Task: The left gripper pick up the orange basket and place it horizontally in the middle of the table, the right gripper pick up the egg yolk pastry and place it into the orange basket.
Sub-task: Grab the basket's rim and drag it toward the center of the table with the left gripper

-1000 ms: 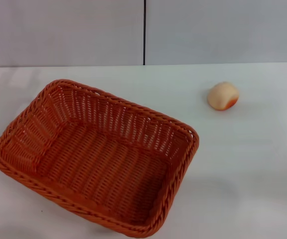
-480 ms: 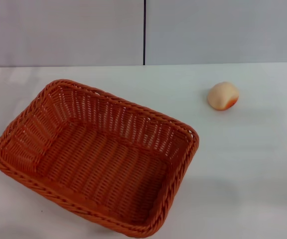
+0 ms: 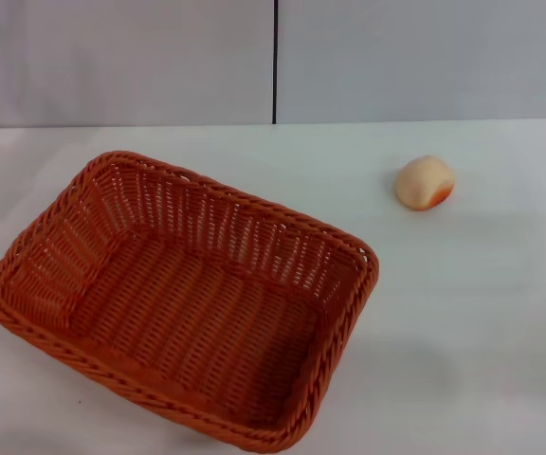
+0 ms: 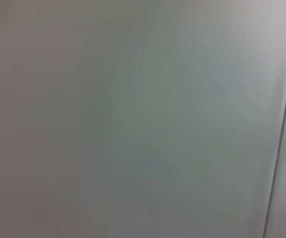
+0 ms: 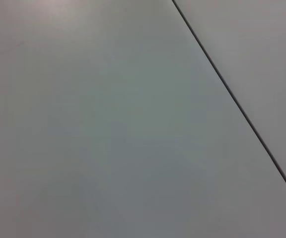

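The orange basket (image 3: 180,296) lies on the white table (image 3: 463,313) at the left and front, turned at an angle, its long side running from back left to front right. It holds nothing. The egg yolk pastry (image 3: 425,182) sits on the table to the back right of the basket, apart from it, with its orange-red patch facing the front right. Neither gripper shows in the head view. Both wrist views show only plain grey panels with a dark seam.
A grey wall with a vertical dark seam (image 3: 275,62) stands behind the table's far edge. Bare tabletop lies to the right of the basket and in front of the pastry.
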